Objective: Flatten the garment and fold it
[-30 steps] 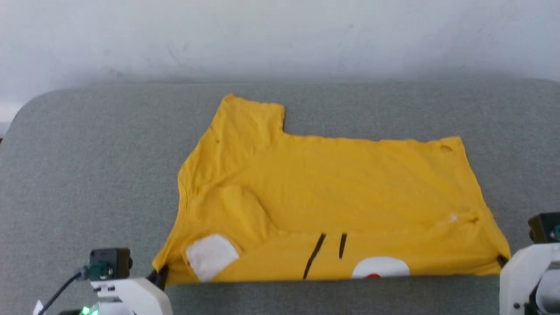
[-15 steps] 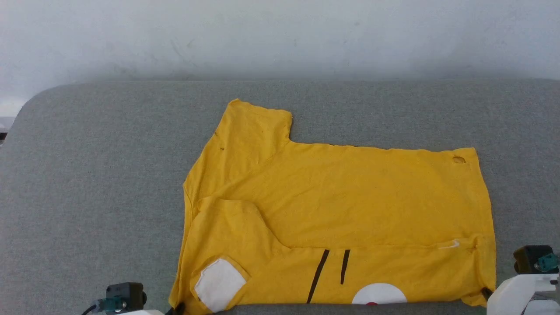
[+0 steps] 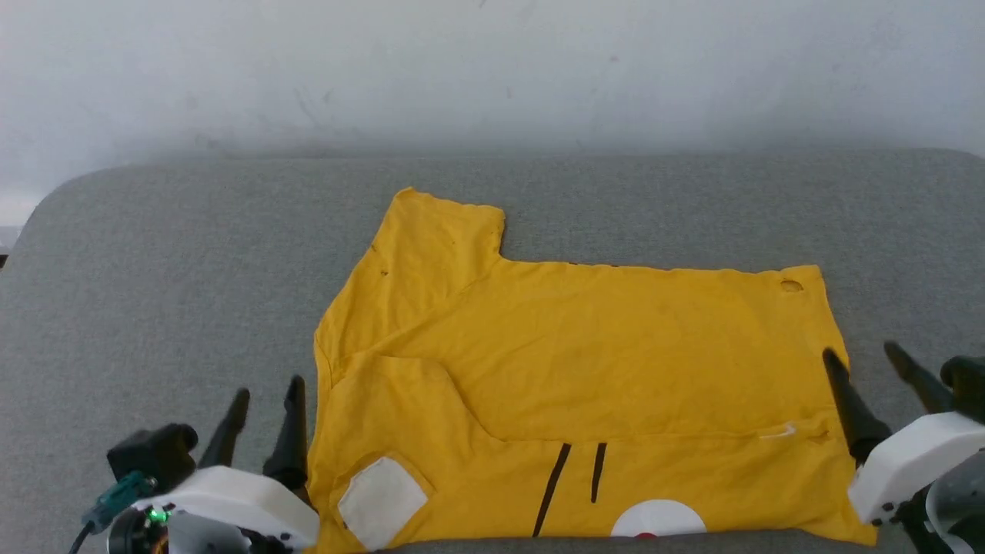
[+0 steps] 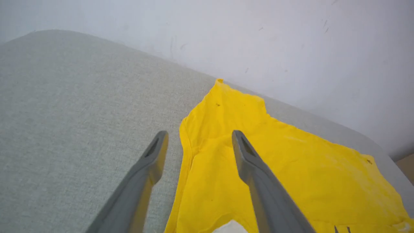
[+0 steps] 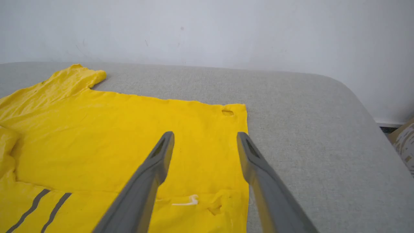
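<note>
The garment (image 3: 585, 369) lies flat on the grey bench (image 3: 154, 269), its long axis running left to right (a near strip is already turned over). The left gripper (image 3: 268, 387) hovers just beside its near-left edge and the right gripper (image 3: 858, 351) at its right edge. Both are spread and empty. Each of the 2 arms is nearer its own end.

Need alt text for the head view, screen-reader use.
A yellow T-shirt lies mostly flat on a grey padded surface, one sleeve pointing away, its near part folded over to show white patches and two black stripes. The left tool and right tool, both open and empty, sit at its left and right edges.
</note>
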